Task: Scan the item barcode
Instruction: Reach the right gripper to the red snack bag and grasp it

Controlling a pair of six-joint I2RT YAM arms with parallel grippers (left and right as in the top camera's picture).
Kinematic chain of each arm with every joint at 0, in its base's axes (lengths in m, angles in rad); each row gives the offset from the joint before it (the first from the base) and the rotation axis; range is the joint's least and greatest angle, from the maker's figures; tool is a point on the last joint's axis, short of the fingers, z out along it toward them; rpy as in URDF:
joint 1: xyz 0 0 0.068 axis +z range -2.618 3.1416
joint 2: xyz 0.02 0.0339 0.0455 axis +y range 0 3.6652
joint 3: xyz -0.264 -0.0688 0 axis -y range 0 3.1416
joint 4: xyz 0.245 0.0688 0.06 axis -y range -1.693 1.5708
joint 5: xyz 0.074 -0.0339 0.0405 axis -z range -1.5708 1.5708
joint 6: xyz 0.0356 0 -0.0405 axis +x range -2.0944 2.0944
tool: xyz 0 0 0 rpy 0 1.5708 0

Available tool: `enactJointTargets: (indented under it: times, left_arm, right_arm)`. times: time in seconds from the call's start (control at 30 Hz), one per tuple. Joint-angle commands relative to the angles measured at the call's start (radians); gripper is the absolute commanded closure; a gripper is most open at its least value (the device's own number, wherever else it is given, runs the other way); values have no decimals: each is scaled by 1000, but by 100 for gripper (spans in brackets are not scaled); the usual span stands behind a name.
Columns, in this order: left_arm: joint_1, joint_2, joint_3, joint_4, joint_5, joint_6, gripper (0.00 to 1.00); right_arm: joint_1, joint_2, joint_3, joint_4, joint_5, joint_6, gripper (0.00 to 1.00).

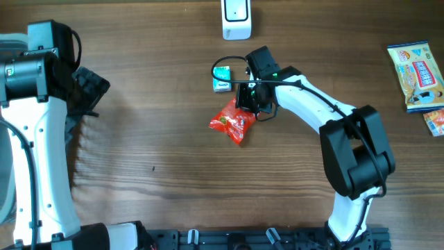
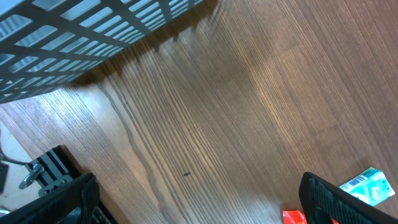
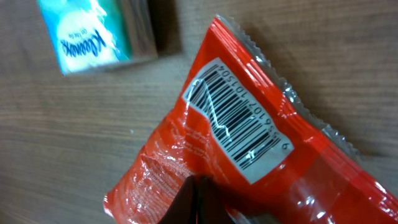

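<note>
Status: grasp made, scan not yet done.

- Right end effector [image 1: 251,103]: jaws closed to a narrow pinch on one edge of the red packet [image 1: 234,121]. In the right wrist view the fingertips [image 3: 198,198] meet on the wrapper's lower edge.
- Red packet sits near the middle of the tabletop [image 1: 152,173], somewhat toward the far edge. Whether it is lifted clear or partly resting on the wood, cannot tell.
- Barcode [image 3: 239,134] is uncovered, facing the wrist camera, on a crinkled, glossy panel.
- White scanner unit [image 1: 236,19] stands at the far edge, apart from the packet. The barcode is not presented to it.
- Tissue pack [image 1: 221,78] lies just beside the packet on the far side, untouched.
- Snack packets [image 1: 416,73] lie at the right edge.
- Left end effector [image 2: 199,202]: jaws wide, holding nothing, hovering at the left edge near a grey grid basket [image 2: 74,37].

Judgement: grasp looks complete. Remaining: carry the packet to the far edge, turn the barcode toward the scanner, hold it flat enough to read. Foil glare and creases could spoil the read.
</note>
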Motion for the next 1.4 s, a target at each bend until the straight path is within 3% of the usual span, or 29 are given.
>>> enactJointTargets:
  times: [0.0, 0.17, 0.33, 0.5, 0.77, 1.07, 1.37]
  left_arm:
    - [6, 0, 2, 0, -6, -12, 0]
    - [6, 0, 2, -1, -6, -12, 0]
    - [6, 0, 2, 0, -6, -12, 0]
    - [6, 0, 2, 0, -6, -12, 0]
    - [6, 0, 2, 0, -6, -12, 0]
    - [6, 0, 2, -1, -6, -12, 0]
    - [6, 0, 2, -1, -6, -12, 0]
  right_arm:
    - [6, 52, -24, -97, 87, -14, 96]
    - [-26, -100, -21, -222, 163, -14, 96]
    - [-32, -295, -21, -219, -6, -55, 96]
    - [-24, -269, -63, -292, -42, -51, 96]
    - [-20, -227, -387, -27, -147, 61, 96]
    - [-27, -310, -235, -237, 39, 9, 96]
    - [-114, -275, -206, -124, 52, -2, 96]
